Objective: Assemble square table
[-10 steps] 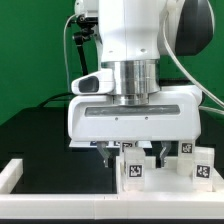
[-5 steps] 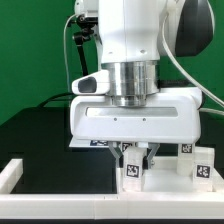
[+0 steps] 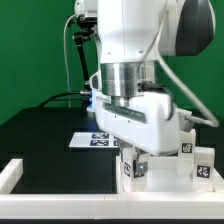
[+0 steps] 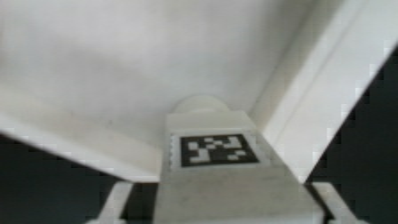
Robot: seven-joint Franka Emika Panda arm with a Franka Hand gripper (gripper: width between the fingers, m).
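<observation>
Tilted since before, claw (image 3: 133, 152) grips leg (image 3: 131, 167) beside wall (image 3: 60, 186).

In the exterior view the arm's white wrist housing (image 3: 140, 115) hides the top of the short white tagged plastic leg (image 3: 131, 165) beneath it. The flat white marker board (image 3: 92, 140) is half covered. The wrist view is blurred; its lower edge cuts the leg off.
</observation>
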